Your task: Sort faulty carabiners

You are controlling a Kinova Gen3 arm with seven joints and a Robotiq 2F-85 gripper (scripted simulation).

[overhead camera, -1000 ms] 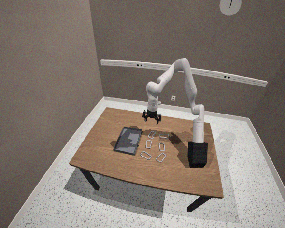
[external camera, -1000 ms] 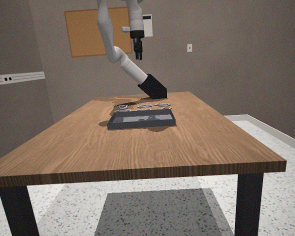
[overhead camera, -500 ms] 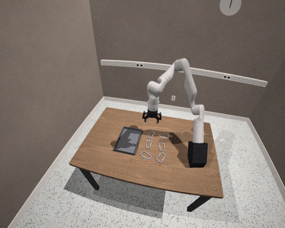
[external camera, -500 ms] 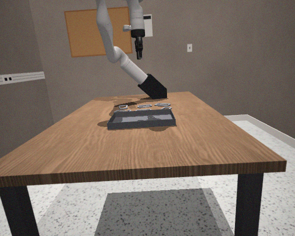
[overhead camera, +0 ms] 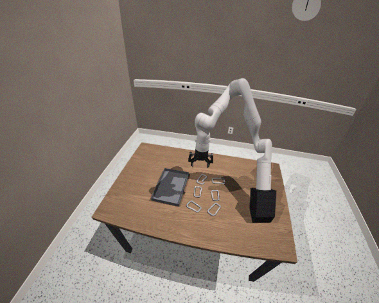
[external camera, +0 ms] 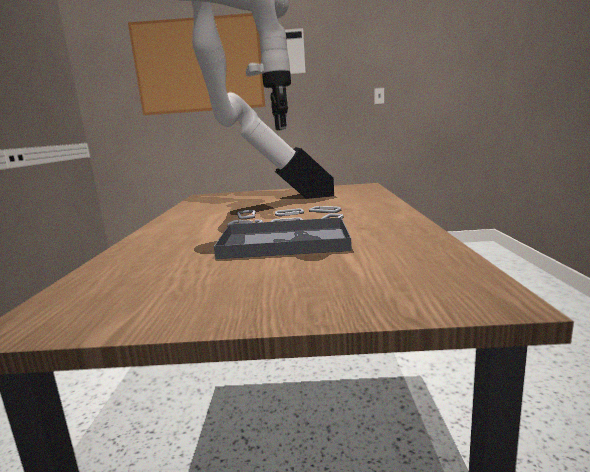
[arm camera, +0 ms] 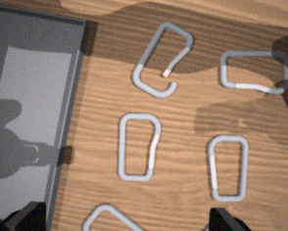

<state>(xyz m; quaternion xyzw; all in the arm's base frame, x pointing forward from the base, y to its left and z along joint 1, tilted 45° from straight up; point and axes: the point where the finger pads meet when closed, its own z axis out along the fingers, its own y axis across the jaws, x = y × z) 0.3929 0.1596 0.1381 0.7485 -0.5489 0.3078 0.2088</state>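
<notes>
Open-gated carabiner (overhead camera: 198, 182) (arm camera: 148, 51) slants, gate end seemingly toward tray (overhead camera: 155, 193) (external camera: 282, 248) (arm camera: 73, 93); jaws wide.

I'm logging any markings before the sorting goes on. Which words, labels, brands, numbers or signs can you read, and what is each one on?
No text can be read anywhere.
White wall clock: partly cut off, one dark hand, no numerals readable.
White sheet on the wall: a dark band at its top, too small to read.
Carabiners, grey tray, robot arm: no lettering visible.
</notes>
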